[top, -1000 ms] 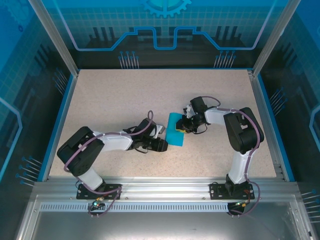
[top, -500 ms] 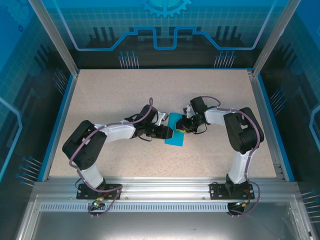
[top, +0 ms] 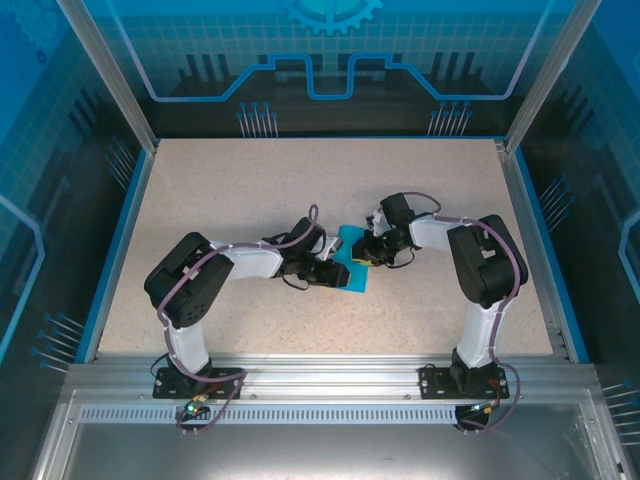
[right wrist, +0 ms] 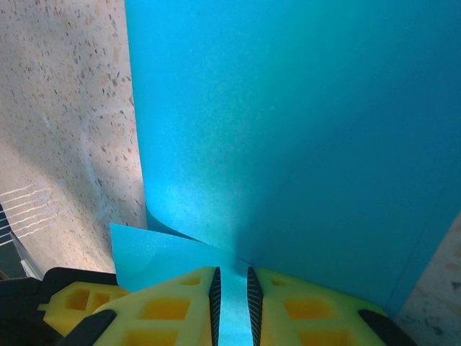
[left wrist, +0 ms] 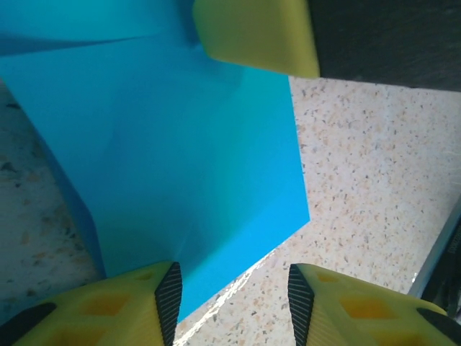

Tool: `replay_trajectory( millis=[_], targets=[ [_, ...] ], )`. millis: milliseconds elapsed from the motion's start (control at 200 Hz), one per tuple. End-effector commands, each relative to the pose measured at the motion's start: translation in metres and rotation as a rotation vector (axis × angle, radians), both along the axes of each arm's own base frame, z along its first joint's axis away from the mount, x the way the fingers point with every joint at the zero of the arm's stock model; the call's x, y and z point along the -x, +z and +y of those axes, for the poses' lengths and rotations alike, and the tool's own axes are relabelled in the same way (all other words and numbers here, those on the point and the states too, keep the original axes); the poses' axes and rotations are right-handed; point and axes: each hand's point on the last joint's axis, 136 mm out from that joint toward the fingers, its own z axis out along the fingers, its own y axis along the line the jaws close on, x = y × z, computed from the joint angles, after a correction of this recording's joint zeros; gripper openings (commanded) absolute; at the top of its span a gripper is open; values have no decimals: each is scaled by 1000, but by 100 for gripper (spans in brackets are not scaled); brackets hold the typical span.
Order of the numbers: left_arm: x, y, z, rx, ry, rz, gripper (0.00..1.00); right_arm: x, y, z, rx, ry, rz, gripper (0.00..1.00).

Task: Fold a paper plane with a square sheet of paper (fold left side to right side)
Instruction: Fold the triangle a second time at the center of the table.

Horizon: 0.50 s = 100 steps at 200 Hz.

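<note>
Risk no. 1: the thin bright-blue paper sheet (top: 352,270), partly folded and lying mid-table on the speckled beige tabletop (top: 220,200), could tear or crumple if the L arm pushes while the R arm's jaws sit over it. It's flimsy stuff, and the raised flap (right wrist: 166,249) curls already. Risk no. 2: the sheet may skid under a sideways push, so the crease would land skewed and the edges wouldn't match. Risk no. 3: the two heads sit v. close over the paper, so a bump is likely.

R gripper (right wrist: 234,288): jaws nearly together, nipping nothing, a thin strip of the sheet showing between the yellow pads. L gripper (left wrist: 234,295): jaws spread approx. halfway and grasping nothing. One finger (left wrist: 137,303) sits at the sheet's near edge; the corner and bare table show in the gap.
</note>
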Motion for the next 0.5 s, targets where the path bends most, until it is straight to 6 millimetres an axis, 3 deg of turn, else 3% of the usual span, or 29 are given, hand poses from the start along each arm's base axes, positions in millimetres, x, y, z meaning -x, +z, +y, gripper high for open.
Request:
replay_trajectory(
  millis=[0, 250, 495],
  targets=[
    [10, -21, 12, -95, -13, 27, 47, -2, 10, -12, 44, 0, -25, 21],
    [21, -31, 15, -126, -21, 45, 44, 5, 41, -13, 14, 26, -81, 18],
    [25, -38, 20, -182, -21, 44, 40, 28, 37, 10, -34, 90, -31, 12]
  ],
)
